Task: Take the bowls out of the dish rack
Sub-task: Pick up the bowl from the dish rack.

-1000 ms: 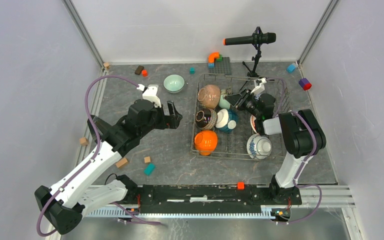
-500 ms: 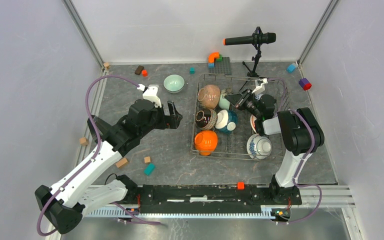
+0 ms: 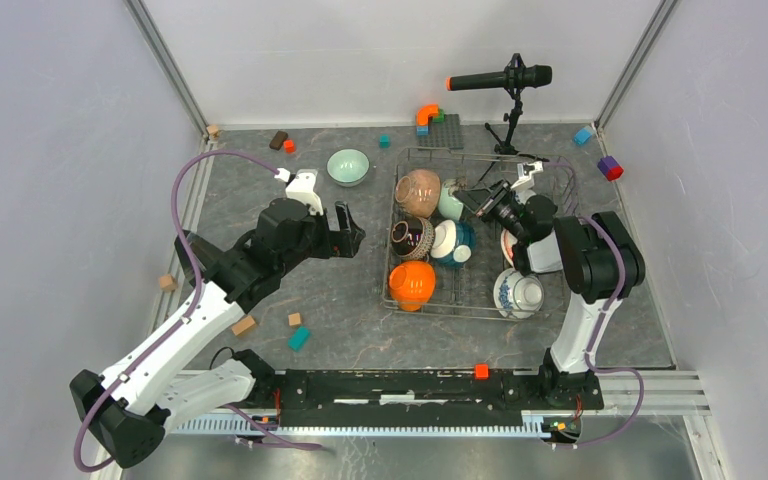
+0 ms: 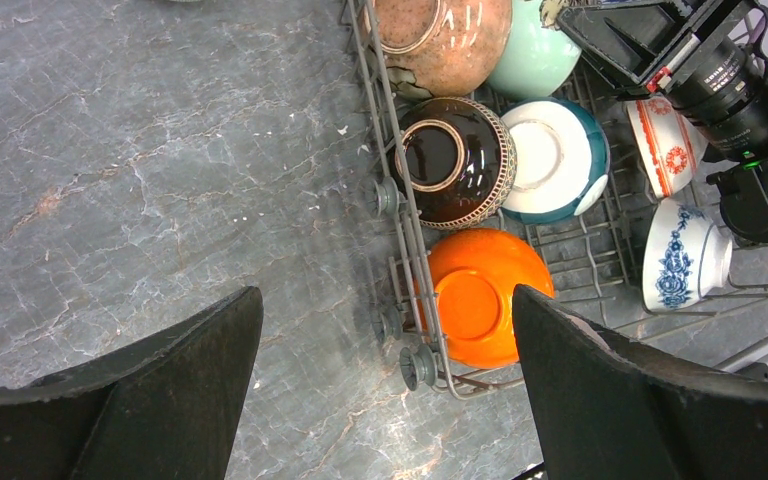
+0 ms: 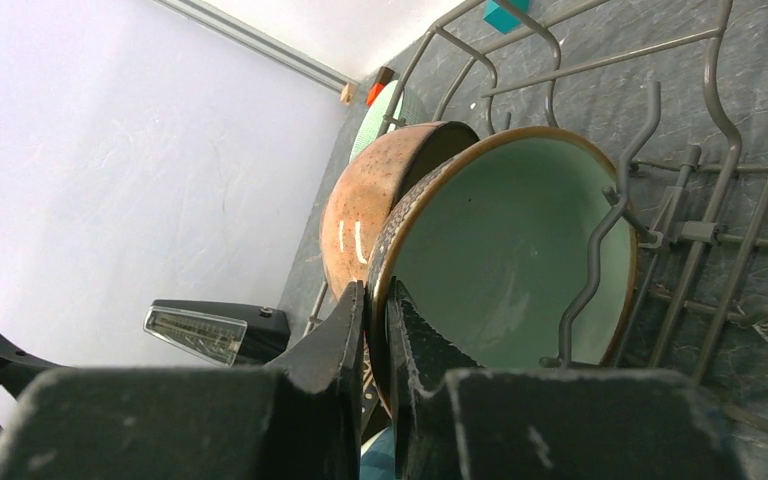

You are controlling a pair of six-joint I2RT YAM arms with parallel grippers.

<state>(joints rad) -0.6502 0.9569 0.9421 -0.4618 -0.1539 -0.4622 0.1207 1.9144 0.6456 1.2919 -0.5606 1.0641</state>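
Above the desk [image 3: 350, 300], the top camera shows me the dish rack [image 3: 480, 295] on the right half with 7 bowls in it. The brown speckled bowl [image 3: 418, 192], dark striped bowl [image 3: 412, 238] and orange bowl [image 3: 412, 284] run down its left side. The teal bowl [image 3: 454, 241] sits beside the striped one, and the blue-white bowl [image 3: 518, 292] is at the near right corner. The red-white bowl [image 3: 508, 245] is mostly hidden under my right arm, so I can barely make it out. 1 pale green bowl [image 3: 348, 166] stands alone on the desk, left of the rack. The right claw [image 3: 468, 198] is at the mint bowl [image 3: 450, 203] in the far part of the rack. The left claw [image 3: 345, 230] hangs over bare desk just left of the rack.

On the left wrist camera, the left claw [image 4: 385, 300] is spread wide with nothing between its fingers [image 4: 160, 390]. The rack's left edge and the orange bowl [image 4: 480, 300] lie below it, and the dark striped bowl [image 4: 455, 160] and teal bowl [image 4: 558, 158] are beyond.

On the right wrist camera, the right claw [image 5: 378, 300] is pinched narrow on the rim of the mint bowl [image 5: 500, 250]. That bowl stands on edge against the rack's wires [image 5: 660, 200], leaning on the brown speckled bowl [image 5: 370, 210].
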